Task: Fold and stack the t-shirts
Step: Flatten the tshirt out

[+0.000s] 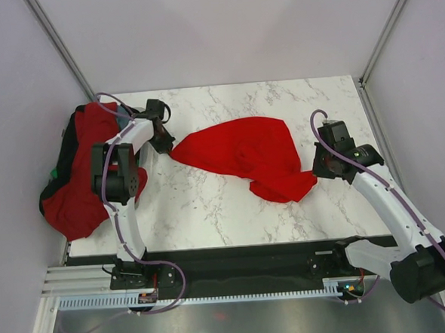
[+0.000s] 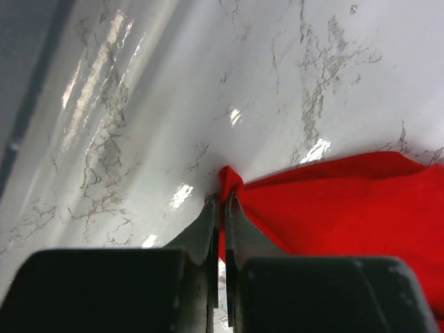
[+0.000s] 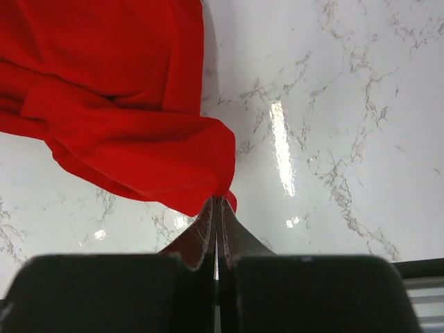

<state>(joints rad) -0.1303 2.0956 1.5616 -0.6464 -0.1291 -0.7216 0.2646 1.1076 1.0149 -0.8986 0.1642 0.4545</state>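
Note:
A bright red t-shirt (image 1: 244, 156) lies crumpled across the middle of the marble table. My left gripper (image 1: 166, 145) is shut on its left tip; in the left wrist view the gripper (image 2: 222, 198) pinches a small fold of the red t-shirt (image 2: 347, 201) between its tips. At the shirt's right end my right gripper (image 1: 317, 164) is shut on the cloth. The right wrist view shows that gripper (image 3: 218, 200) with the t-shirt (image 3: 118, 104) edge caught at its tips. More red t-shirts (image 1: 77, 198) are heaped at the far left.
A clear bin (image 1: 64, 138) holds the heap of shirts at the table's left edge, partly overhanging it. Grey walls enclose the table on three sides. A black rail (image 1: 236, 260) with the arm bases runs along the near edge.

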